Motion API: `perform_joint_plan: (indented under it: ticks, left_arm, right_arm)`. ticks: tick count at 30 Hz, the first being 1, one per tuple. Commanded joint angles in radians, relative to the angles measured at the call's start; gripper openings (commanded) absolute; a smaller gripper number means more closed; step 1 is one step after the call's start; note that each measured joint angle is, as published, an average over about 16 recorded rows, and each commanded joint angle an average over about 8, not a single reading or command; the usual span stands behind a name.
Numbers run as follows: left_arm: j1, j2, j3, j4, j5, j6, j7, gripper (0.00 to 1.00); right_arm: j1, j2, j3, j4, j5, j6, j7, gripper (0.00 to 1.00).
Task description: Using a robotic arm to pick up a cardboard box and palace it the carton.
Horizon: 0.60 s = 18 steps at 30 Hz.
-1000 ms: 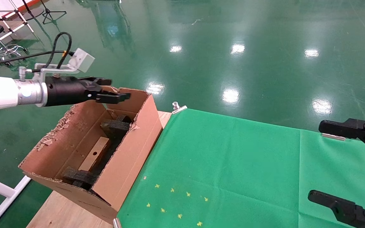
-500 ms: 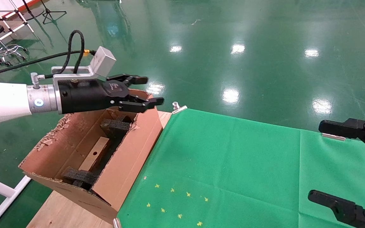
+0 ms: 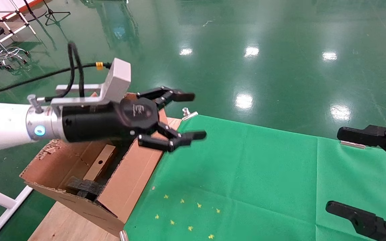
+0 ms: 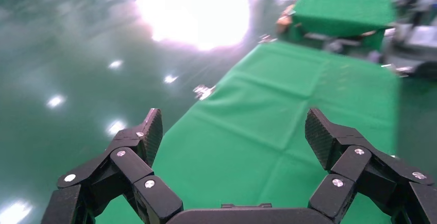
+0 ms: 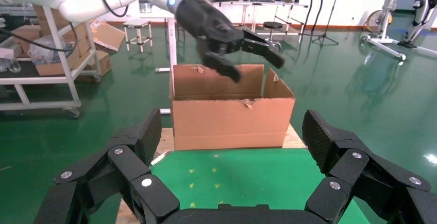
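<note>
Moved: my left gripper [image 3: 184,117] has swung out from above the carton [image 3: 129,174] toward the green cloth [image 3: 246,174].
Left claw: fingers spread wide, holding nothing.
Carton: below and behind my claw, black foam [image 3: 84,186] inside.
Cardboard box: I can see it.
Right gripper [image 3: 354,170]: parked far right, fingers spread.

Head view down over carton [image 3: 126,167]; right wrist view low, facing it [image 5: 232,116]; left wrist view perhaps outward along cloth [image 4: 288,126].
</note>
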Motion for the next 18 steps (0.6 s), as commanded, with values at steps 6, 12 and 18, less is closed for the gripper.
perform_joint_plan:
  ticks: [6, 12, 18]
  left_arm:
    - [0.089, -0.008, -0.037, -0.13, -0.126, 0.051, 0.023, 1.0]
    - [0.151, -0.014, -0.063, -0.221, -0.214, 0.086, 0.038, 1.0]
    - [0.169, -0.016, -0.071, -0.246, -0.24, 0.096, 0.042, 1.0]
  right_arm:
    - [0.0, 0.0, 0.0, 0.0, 0.0, 0.0, 0.0, 1.0]
    - [0.0, 0.0, 0.0, 0.0, 0.0, 0.0, 0.0, 1.0]
    - [0.0, 0.0, 0.0, 0.0, 0.0, 0.0, 0.0, 1.0]
